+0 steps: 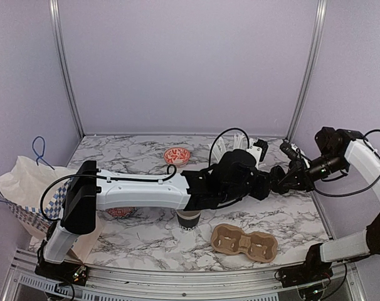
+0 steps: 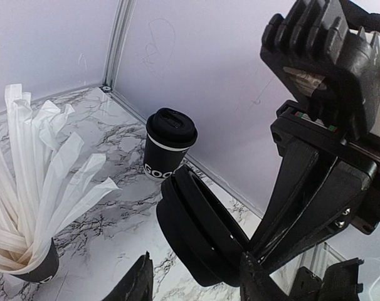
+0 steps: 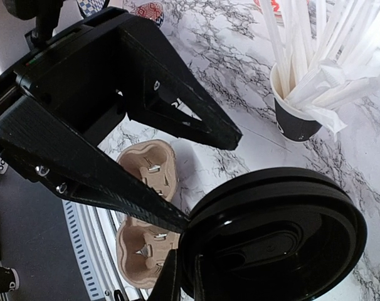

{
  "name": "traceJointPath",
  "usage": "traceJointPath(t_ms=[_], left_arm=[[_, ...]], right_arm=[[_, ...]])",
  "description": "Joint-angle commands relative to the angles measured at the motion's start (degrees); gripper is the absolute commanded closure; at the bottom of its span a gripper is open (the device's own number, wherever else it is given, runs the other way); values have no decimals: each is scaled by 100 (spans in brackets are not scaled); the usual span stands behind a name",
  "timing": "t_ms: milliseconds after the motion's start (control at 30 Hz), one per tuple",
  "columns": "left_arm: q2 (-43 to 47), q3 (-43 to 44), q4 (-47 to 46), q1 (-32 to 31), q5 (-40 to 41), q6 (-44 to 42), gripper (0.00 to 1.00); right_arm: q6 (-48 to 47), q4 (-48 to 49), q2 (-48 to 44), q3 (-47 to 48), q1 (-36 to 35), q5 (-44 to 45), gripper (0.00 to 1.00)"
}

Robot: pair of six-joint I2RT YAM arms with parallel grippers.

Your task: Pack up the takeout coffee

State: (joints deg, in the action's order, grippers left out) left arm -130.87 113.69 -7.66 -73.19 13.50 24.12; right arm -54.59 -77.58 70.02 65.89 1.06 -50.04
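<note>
Above the marble table, pinching a black plastic lid by the rim with the right gripper, straddling it with the spread left gripper, likely for handover.

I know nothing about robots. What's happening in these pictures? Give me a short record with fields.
lid: black, round, held up in the air between the two arms
right fingers: shut on the lid's rim
left fingers: open, one on each side of the lid, not gripping it
lidded cup: black, upright near a wall
second cup: upright, partly hidden under the left arm
carrier tray: brown, two holes, both empty
cup of white sticks: upright, untouched
</note>
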Motion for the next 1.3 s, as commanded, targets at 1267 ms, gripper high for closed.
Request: traceJointPath(t_ms=[1267], left_arm=[[238, -416, -122, 127, -101, -369, 46]], right_arm=[[466, 49, -409, 601, -55, -126, 95]])
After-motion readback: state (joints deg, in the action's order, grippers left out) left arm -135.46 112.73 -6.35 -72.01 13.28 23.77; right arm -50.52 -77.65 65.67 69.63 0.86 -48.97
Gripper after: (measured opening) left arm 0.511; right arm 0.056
